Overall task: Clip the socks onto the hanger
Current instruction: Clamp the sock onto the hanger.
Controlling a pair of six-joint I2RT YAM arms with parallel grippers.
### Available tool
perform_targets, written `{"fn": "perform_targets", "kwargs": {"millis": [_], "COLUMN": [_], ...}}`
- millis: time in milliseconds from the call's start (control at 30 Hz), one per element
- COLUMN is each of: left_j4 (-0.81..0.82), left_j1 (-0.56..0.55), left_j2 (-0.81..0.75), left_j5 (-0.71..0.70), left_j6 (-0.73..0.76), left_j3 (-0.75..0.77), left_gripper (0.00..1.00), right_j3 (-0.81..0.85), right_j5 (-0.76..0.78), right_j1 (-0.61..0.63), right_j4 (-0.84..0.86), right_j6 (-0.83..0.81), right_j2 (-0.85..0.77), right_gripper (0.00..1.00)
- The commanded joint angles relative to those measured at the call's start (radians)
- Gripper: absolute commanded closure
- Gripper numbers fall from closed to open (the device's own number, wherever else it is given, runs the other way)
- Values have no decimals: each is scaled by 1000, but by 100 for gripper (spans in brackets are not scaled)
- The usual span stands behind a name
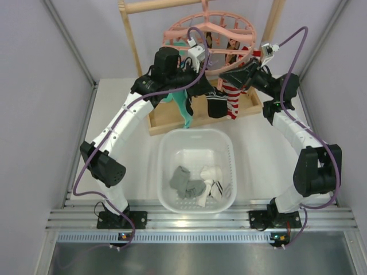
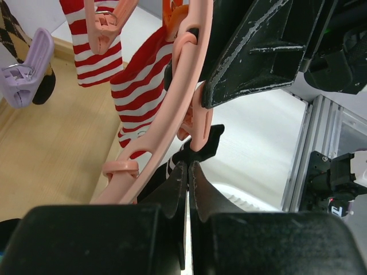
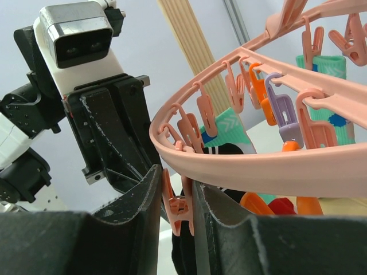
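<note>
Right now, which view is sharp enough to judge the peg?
Right wrist: peg in the right hand is sharp, only the near finger bases blur. Left wrist: hanger rim crisp, bright table behind. Top external: evenly lit, hanger small.

I'm looking down on a white tabletop point(image 1: 258, 166), boxed in by pale grey panel walls: left wall point(image 1: 34, 114), right wall point(image 1: 350, 86), back wall point(image 1: 97, 34). Alu posts run up both back corners, left post point(image 1: 69, 43) & right post point(image 1: 324, 37). At the back of the table stands a light wooden rack point(image 1: 131, 43) w/ a flat base board, uprights and a top bar. Near edge: slotted alu rail point(image 1: 195, 220), then a dull grey metal sheet point(image 1: 195, 258) below it. Light is soft & even, shadows faint.
</note>
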Motion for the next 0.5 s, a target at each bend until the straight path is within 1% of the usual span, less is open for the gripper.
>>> {"fn": "perform_targets", "kwargs": {"millis": [0, 467], "left_j4": [86, 89], "left_j1": [11, 22], "left_j2": [-19, 1], "left_j5": [21, 21], "left_j6": [-30, -59], "left_j3": [17, 11], "left_gripper": [100, 100], "right_j3": [1, 16], "right_j5": [-51, -48], "right_j1": [-2, -2], "right_j4": [81, 76], "right_j6": [4, 16], "right_j2": [-8, -7], "right_gripper": [100, 100]}}
